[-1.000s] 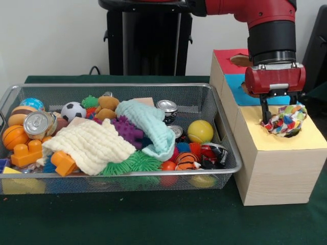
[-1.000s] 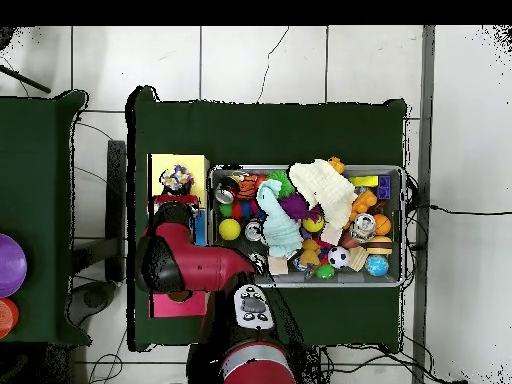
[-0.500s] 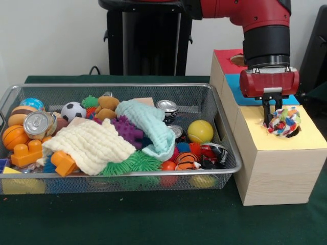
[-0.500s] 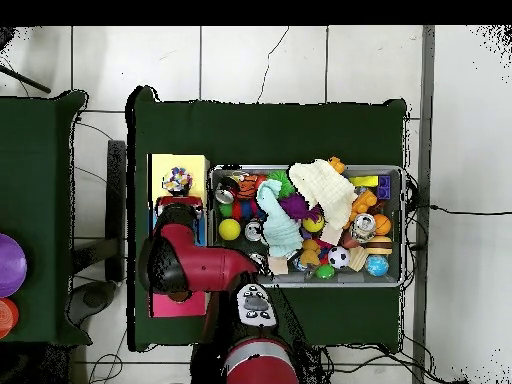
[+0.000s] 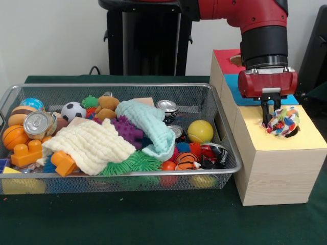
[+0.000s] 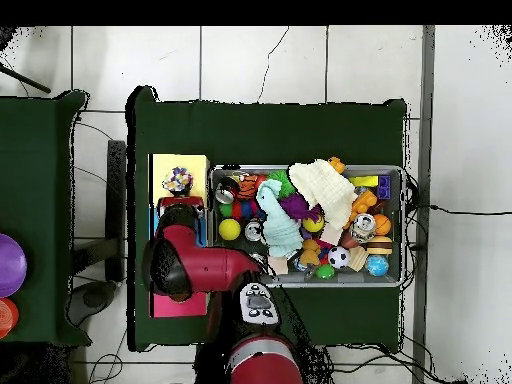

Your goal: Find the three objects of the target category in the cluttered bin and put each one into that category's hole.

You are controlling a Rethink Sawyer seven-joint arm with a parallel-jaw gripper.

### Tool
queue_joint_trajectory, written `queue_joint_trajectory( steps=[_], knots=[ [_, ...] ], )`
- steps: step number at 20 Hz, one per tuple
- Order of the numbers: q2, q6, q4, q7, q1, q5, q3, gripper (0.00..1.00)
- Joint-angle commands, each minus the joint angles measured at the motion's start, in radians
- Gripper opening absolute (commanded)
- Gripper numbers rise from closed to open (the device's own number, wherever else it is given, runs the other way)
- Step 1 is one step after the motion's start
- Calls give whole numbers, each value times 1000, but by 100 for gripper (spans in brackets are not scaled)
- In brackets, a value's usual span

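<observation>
A multicoloured cloth [image 5: 282, 121] sits bunched in the mouth of the round hole in the yellow part of the wooden box [image 5: 278, 153]; from above the cloth [image 6: 178, 180] shows on the yellow top. My gripper [image 5: 271, 112] hangs just left of it, closed, one fingertip touching the cloth's edge. Two more cloths lie in the wire bin [image 5: 217, 109]: a cream one [image 5: 89, 145] at the front and a mint one [image 5: 150, 125] in the middle.
The bin also holds balls, cans, spiky rubber toys, orange blocks and a plush toy. The box has a blue section [image 5: 235, 92] and a red section [image 5: 225, 56] with its own hole behind the yellow one. My arm [image 6: 185, 265] covers them from above.
The cloth went from loosely bunched in the mouth of the hole to bunched a little tighter there. My gripper shifted a little left and lower, and its fingers now show together.
</observation>
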Motion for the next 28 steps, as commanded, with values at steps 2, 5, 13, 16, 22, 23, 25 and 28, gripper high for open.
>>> queue_joint_trajectory(
  steps=[2,5,13,16,22,23,25,28],
  knots=[
    [147,86,-16,115,-27,-17,-62,0],
    [184,215,-75,33,58,57,-153,0],
    [176,455,-139,44,129,110,-223,0],
    [177,518,-167,62,144,108,-238,0],
    [178,582,-218,91,152,92,-252,0],
    [181,587,-229,94,149,88,-252,0],
    [184,591,-239,98,135,75,-249,0],
    [183,587,-230,109,132,64,-250,0]
  ],
)
